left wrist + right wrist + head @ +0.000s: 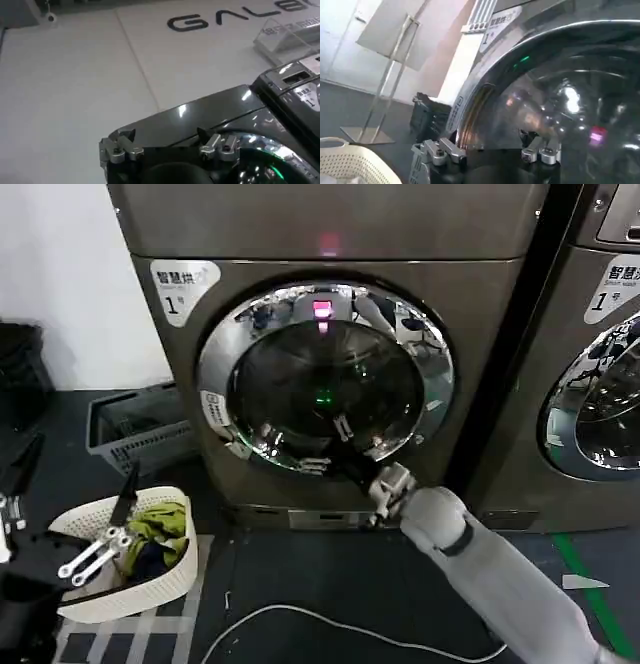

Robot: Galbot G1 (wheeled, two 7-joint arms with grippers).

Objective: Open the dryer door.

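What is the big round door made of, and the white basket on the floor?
The dryer door looks like shiny chrome around dark glass: the ring mirrors the room and the middle shows glints. The white basket looks like plastic, with rows of small holes. The right claw is at the door's lower rim.

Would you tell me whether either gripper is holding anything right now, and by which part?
Nothing is held. The right gripper sits open at the lower rim of the chrome-ringed round dryer door; the left gripper hangs open over the white laundry basket.
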